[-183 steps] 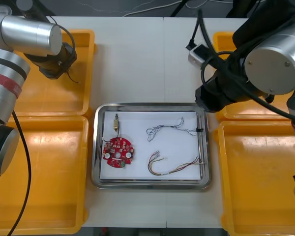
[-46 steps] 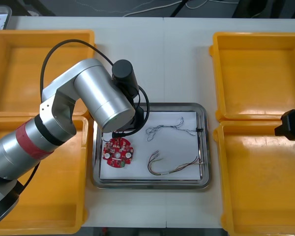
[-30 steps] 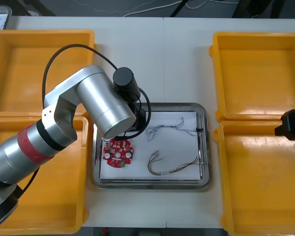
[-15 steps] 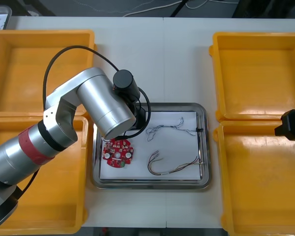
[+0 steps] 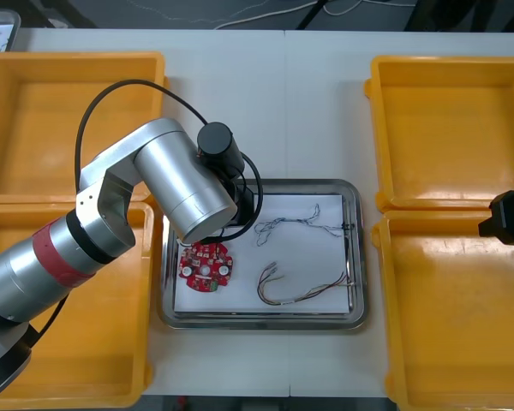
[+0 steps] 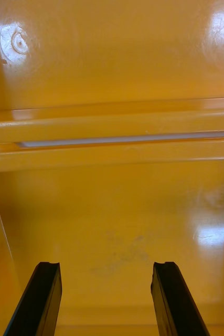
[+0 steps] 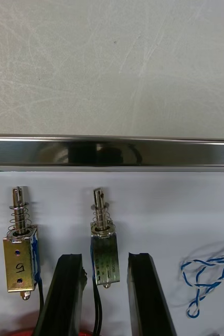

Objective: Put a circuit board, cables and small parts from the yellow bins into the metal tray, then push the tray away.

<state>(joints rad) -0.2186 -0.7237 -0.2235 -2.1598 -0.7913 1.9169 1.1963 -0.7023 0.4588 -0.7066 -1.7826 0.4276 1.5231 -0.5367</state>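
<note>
The metal tray, white inside, sits between the bins. It holds a round red circuit board, a blue and white cable and a red and yellow cable. My left gripper is low over the tray's far left corner. Its fingers are partly open around a small metal part that rests on the white liner. A second small metal part lies just beside it, near the tray rim. In the front view the left wrist hides both parts. My right gripper is open over a yellow bin.
Two yellow bins stand on the left and two on the right, and I see nothing in them. The right arm waits at the right edge. Bare table lies beyond the tray. The blue and white cable lies close to the left fingers.
Six seconds ago both arms were over the far bins. The left arm has since come down to the tray's far left corner, and has held still for the last second.
</note>
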